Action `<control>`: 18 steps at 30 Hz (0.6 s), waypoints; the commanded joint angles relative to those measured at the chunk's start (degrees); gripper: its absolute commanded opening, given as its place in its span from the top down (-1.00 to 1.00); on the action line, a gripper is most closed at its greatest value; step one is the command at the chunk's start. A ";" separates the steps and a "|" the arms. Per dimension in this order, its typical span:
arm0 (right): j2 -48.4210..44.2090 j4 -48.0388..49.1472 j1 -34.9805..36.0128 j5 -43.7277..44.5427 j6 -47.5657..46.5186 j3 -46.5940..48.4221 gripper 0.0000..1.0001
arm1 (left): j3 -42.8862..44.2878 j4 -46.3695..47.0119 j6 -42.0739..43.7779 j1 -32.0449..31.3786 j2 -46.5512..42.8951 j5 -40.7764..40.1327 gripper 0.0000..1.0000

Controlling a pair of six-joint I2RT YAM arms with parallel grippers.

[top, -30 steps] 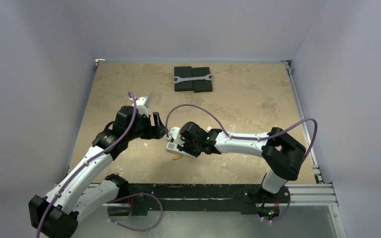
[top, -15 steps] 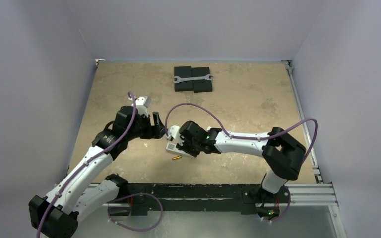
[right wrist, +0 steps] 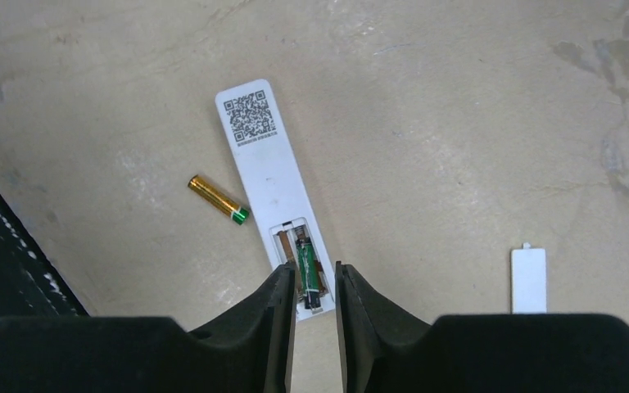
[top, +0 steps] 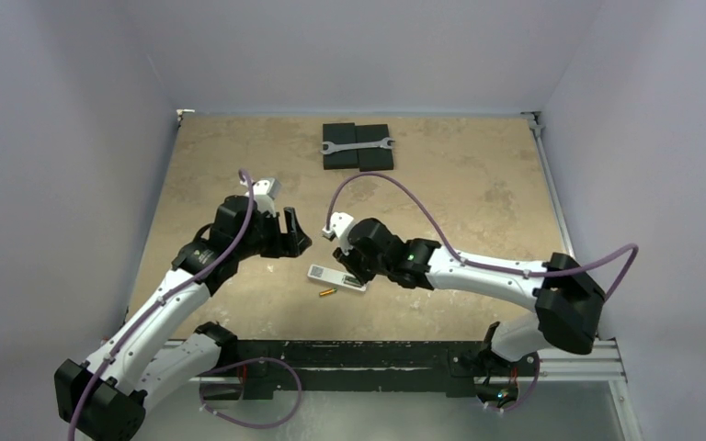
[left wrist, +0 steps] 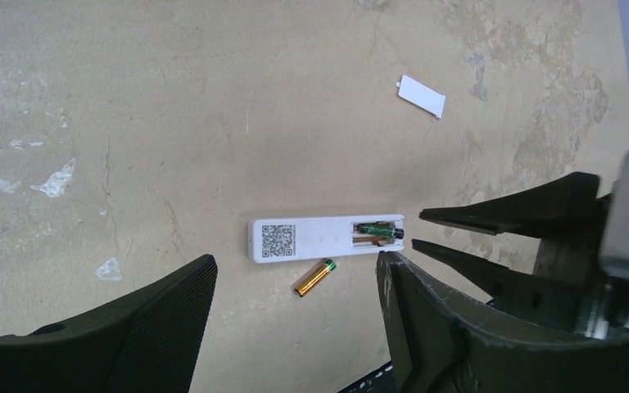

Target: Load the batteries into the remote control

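The white remote control (left wrist: 311, 240) lies face down on the table, QR label up, with its battery bay open. The dark green battery (right wrist: 309, 274) lies in the bay, slightly askew. The gold battery (right wrist: 217, 199) lies loose on the table beside the remote, also in the left wrist view (left wrist: 315, 277) and the top view (top: 326, 293). My right gripper (right wrist: 313, 274) hovers over the bay end with its jaws a narrow gap apart, holding nothing. My left gripper (left wrist: 295, 266) is wide open and empty above the remote (top: 335, 278).
The small white battery cover (right wrist: 528, 281) lies flat on the table, apart from the remote; it also shows in the left wrist view (left wrist: 422, 96). A grey wrench (top: 357, 145) rests on black pads (top: 372, 162) at the far edge. A black rail (top: 358, 354) runs along the near edge.
My right gripper has drawn back off the remote, and the right arm has swung out to the right. The remote now lies flat and uncovered. The left arm has not moved.
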 commanded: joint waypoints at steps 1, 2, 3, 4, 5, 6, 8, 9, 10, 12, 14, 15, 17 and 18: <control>-4.94 4.49 -0.20 4.55 10.28 -3.50 0.37 | -0.40 1.92 0.77 0.29 0.76 1.35 -0.43; -5.50 4.62 -0.20 5.02 11.97 -3.89 0.38 | -0.40 1.89 0.72 0.29 1.13 1.59 -0.43; -5.82 4.32 -0.20 5.44 13.47 -4.02 0.38 | -0.51 2.02 0.52 0.29 1.54 1.85 -0.43; -6.09 4.09 -0.20 6.08 14.80 -4.05 0.37 | -0.74 2.35 0.25 0.29 1.90 2.30 -0.43; -6.35 4.02 -0.20 6.79 16.79 -4.21 0.38 | -1.18 2.92 -0.13 0.29 2.39 3.08 -0.43; -6.66 4.10 -0.20 7.33 18.14 -4.42 0.38 | -1.57 3.53 -0.55 0.29 2.84 3.75 -0.43; -7.88 4.72 -0.20 8.39 20.70 -5.45 0.37 | -2.11 4.47 -1.05 0.29 3.68 4.65 -0.43; -8.45 5.36 -0.20 9.05 22.11 -6.12 0.36 | -2.09 4.49 -0.91 0.29 4.04 4.92 -0.43; -8.88 5.93 -0.20 9.58 23.62 -6.77 0.35 | -2.01 4.38 -0.86 0.29 4.21 4.78 -0.43; -9.07 6.46 -0.20 10.73 26.25 -7.64 0.34 | -2.05 4.42 -0.87 0.20 4.19 4.27 -0.43; -8.91 6.13 -0.20 12.25 29.00 -8.14 0.32 | -2.73 4.94 -1.67 0.20 4.19 3.93 -0.43; -9.02 6.15 -0.20 12.88 30.47 -8.52 0.31 | -3.32 5.42 -2.17 0.12 4.29 4.00 -0.42; -9.72 6.97 -0.20 13.69 33.26 -9.61 0.26 | -4.37 6.55 -3.18 0.11 5.09 4.46 -0.42; -10.23 7.60 -0.20 13.84 34.36 -10.29 0.24 | -4.74 6.88 -3.55 0.11 5.64 4.49 -0.41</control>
